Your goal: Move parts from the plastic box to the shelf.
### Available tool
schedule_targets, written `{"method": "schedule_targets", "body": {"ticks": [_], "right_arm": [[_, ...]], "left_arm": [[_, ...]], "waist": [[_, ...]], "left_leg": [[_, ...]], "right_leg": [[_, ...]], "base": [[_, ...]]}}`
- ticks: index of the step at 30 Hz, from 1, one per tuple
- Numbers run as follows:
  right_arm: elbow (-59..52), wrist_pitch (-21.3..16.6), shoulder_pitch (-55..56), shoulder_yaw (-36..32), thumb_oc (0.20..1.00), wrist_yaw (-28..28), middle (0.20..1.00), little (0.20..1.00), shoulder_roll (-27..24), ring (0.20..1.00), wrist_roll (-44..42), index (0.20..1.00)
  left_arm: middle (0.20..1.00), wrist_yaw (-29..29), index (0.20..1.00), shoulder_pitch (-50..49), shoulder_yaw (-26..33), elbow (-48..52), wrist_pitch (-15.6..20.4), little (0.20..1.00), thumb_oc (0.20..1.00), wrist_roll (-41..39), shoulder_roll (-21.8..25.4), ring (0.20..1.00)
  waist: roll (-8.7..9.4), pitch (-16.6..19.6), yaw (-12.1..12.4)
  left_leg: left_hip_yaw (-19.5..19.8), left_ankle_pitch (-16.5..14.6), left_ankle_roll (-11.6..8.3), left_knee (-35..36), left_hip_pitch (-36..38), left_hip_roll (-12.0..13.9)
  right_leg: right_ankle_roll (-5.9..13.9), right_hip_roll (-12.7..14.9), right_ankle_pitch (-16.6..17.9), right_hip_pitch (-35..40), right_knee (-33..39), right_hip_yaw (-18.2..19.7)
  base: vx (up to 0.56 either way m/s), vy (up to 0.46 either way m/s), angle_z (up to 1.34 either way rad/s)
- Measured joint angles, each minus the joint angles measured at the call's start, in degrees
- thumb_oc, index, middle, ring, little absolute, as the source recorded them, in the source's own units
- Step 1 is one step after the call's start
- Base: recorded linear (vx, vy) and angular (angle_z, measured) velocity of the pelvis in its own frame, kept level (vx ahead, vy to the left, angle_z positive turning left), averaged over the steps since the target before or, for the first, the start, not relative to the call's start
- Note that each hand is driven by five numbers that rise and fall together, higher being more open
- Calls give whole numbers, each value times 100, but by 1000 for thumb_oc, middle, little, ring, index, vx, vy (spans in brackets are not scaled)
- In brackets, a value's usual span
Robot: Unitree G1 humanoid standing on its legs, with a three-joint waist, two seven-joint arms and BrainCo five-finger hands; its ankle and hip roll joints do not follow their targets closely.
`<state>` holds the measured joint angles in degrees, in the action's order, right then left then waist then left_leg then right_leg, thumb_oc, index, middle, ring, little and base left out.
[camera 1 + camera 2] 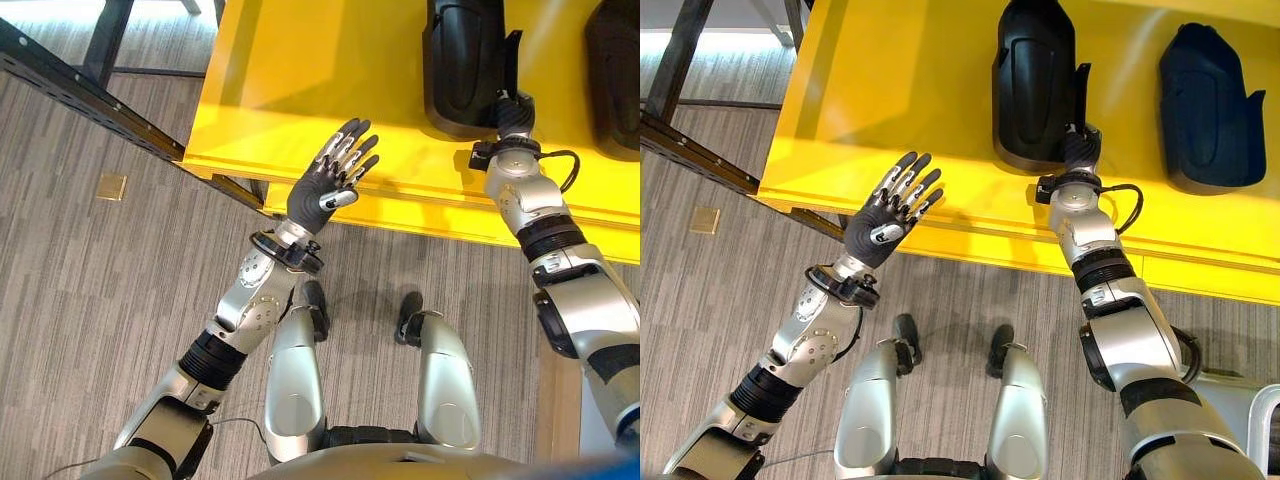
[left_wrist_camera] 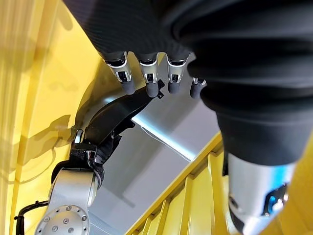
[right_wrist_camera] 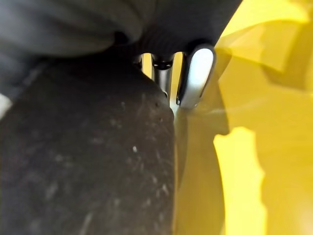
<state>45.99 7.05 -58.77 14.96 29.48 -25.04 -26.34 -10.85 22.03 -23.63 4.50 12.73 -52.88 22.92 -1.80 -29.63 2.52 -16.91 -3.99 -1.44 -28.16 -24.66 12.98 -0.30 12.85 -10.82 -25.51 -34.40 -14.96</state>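
Right hand [image 1: 1081, 147] grips the upright side flap at the near right corner of a black part [image 1: 1034, 80] lying on the yellow shelf [image 1: 880, 90], its fingers hidden so I cannot tell how firm its grip is, while the left hand [image 1: 888, 210] hovers spread; a loose hold could drop the part off the edge.

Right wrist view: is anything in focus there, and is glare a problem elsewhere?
Right wrist view: the black part fills the near field, soft and grainy, and the yellow box behind is blurred. Left eye view: only a mild sheen on the box floor, nothing washed out.
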Motion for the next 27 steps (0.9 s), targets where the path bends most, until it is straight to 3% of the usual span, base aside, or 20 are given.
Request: {"method": "schedule_targets", "body": {"ticks": [11,27], "right_arm": [[131,-185,22,-3,200,462,200,200,228,200,-42,200],[359,-162,-9,202,200,656,200,200,216,200,496,200]], "left_arm": [[1000,155,1000,4,-114,0,175,1000,1000,10,-23,1000],[1000,248,1000,172,-346,-2,409,1000,1000,23,-20,1000]], "waist": [[-133,166,-21],[-137,169,19]], "left_leg": [[-21,-4,6,11,-2,-3],[-4,-6,9,-5,2,-9]], "right_leg": [[11,17,0,-22,-7,10],[19,36,-12,-11,-56,5]], "base": [[0,0,0],[0,0,0]]}}
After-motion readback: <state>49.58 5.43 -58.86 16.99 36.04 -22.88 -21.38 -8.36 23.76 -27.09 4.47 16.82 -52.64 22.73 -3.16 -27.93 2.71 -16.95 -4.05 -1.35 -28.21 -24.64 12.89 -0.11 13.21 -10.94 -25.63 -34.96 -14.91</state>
